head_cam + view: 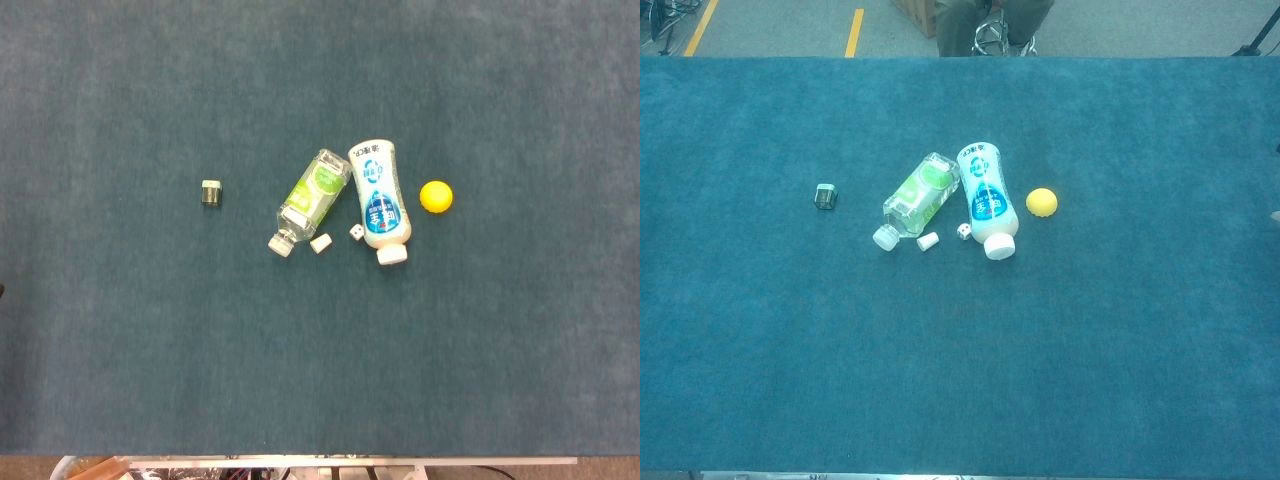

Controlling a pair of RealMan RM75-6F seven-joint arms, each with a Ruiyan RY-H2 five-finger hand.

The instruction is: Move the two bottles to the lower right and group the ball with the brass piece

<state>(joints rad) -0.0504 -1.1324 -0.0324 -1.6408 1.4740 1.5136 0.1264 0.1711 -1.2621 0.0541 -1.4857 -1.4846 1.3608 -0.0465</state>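
A teal felt desk carries two bottles lying mid-surface, yellow ball just right, brass piece well left. Neither robot hand shows.

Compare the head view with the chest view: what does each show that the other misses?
Only the head view shows the clutter below the table's near edge. Only the chest view shows the floor beyond the table's far edge, with yellow floor lines and a seated person's legs. Both show the clear green-label bottle and the white blue-label bottle lying down, the yellow ball, the small brass piece, a white cap and a die. No robot hand appears in either.
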